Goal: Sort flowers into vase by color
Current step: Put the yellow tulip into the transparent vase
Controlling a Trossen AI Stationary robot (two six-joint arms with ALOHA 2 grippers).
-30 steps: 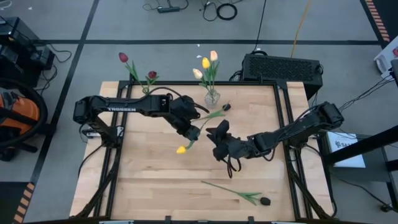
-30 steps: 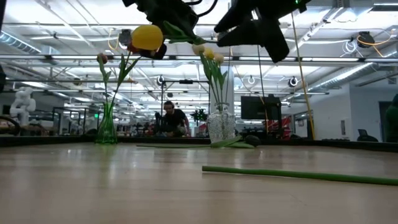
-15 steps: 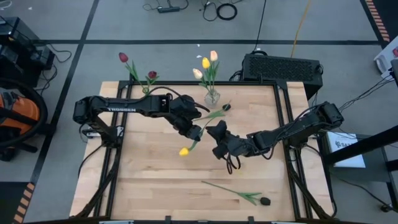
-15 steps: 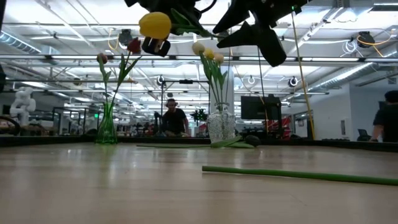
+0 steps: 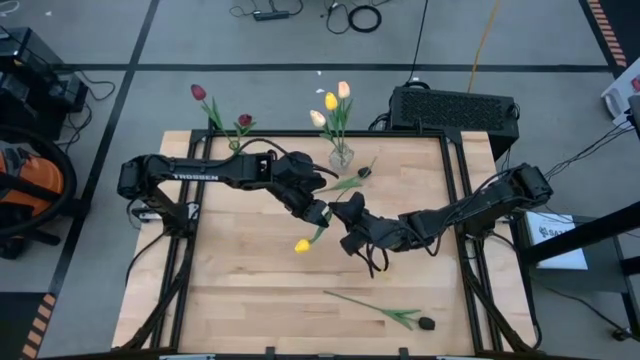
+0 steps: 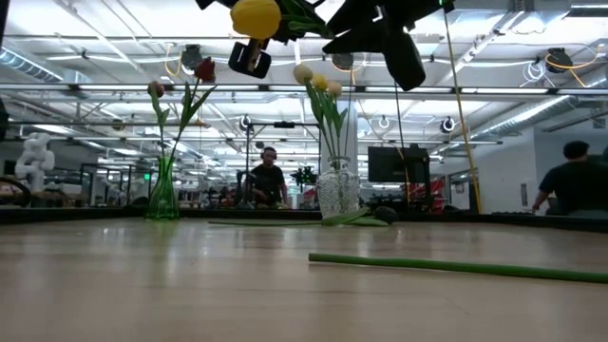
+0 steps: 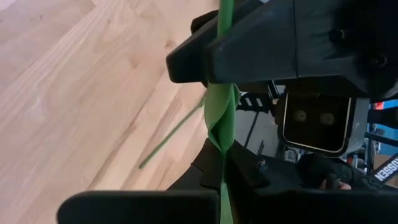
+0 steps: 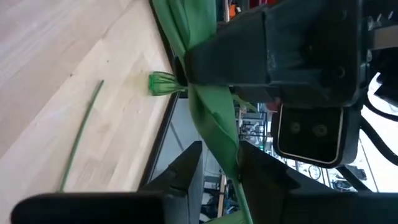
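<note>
While both arms meet above the middle of the table, the scene reads so:
Left gripper (image 5: 316,212): fingers pressed together on the green stem of a yellow tulip (image 5: 302,245), held clear of the wooden table (image 5: 240,290).
Yellow tulip: head hangs just below the left gripper, toward the table's front; stem and leaf run through the fingers.
Right gripper (image 5: 345,214): just beside the left one, fingers astride the same stem; whether they have it clamped, cannot tell.
Clear vase (image 5: 341,157): behind both grippers, holding yellow and cream tulips.
Green vase (image 6: 162,195): back left, with maroon tulips.
Loose tulip (image 5: 385,313): lying near the front edge.
</note>
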